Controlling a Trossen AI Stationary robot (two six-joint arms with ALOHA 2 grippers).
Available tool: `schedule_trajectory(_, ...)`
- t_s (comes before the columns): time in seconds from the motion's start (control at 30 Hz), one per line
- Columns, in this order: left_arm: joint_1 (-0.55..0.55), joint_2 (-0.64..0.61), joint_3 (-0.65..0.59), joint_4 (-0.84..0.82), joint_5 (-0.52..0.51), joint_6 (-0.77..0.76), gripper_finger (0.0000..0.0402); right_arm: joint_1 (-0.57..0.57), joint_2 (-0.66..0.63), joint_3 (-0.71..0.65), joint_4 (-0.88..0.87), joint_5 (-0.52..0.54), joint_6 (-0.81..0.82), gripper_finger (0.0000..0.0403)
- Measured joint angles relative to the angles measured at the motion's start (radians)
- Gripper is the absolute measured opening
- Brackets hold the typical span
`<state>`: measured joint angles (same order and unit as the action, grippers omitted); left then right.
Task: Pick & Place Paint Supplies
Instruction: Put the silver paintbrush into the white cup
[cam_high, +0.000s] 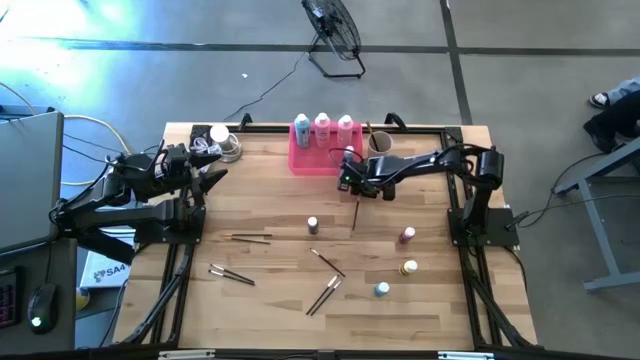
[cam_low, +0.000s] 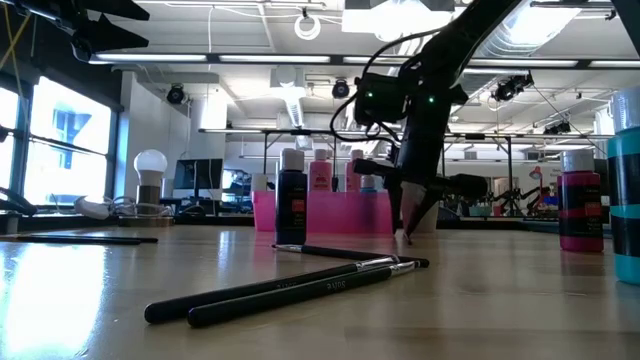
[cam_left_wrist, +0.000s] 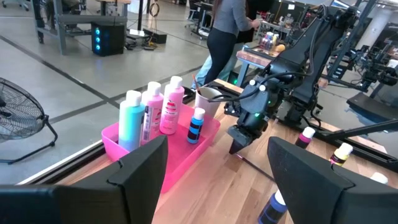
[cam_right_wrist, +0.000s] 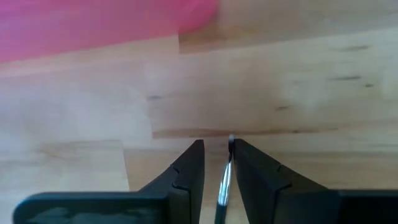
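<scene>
A pink tray (cam_high: 300, 162) at the table's far edge holds three tall white-capped bottles (cam_high: 322, 128) and a tiny blue one (cam_left_wrist: 197, 124). A beige cup (cam_high: 380, 142) stands beside it. My right gripper (cam_right_wrist: 217, 149) points down in front of the tray, slightly open. One thin brown paintbrush (cam_high: 355, 215) lies on the table with its far end between the fingers. Loose brushes (cam_high: 328, 262) and tiny bottles (cam_high: 409, 268) are scattered over the table's middle and near right. My left gripper (cam_left_wrist: 217, 168) waits open, raised at the far left. My right gripper comes from above, pointing steeply down, with one finger on each side of the paintbrush's metal-banded end (cam_right_wrist: 225, 177). The brush lies along the gap, close to one finger (cam_right_wrist: 249, 171), with a visible gap to the other. Whether it touches the brush I cannot tell.
A light bulb and cables (cam_high: 225, 143) sit at the far left corner. A dark tiny bottle (cam_high: 313, 225) stands mid-table, a dark red one (cam_high: 407, 236) on the right. Brushes (cam_high: 250, 237) lie left of centre. A person (cam_left_wrist: 224, 31) stands beyond the table.
</scene>
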<state>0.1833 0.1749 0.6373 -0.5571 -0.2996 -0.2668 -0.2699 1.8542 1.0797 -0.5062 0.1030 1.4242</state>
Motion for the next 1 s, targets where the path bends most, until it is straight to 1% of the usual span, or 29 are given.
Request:
schedule_trajectory(0.17, 0.000, 0.000, 0.000, 0.000, 0.000, 0.000, 0.0271, 0.003, 0.000, 0.000, -0.004, -0.017, -0.011, 0.0079)
schedule_trajectory(0.53, 0.000, 0.000, 0.000, 0.000, 0.000, 0.000, 0.0271, 0.004, 0.000, 0.000, -0.010, 0.025, -0.010, 0.0079)
schedule_trajectory(1.0, 0.000, 0.000, 0.000, -0.003, 0.000, 0.000, 0.0271, 0.004, 0.000, 0.000, -0.012, 0.047, 0.011, 0.0079)
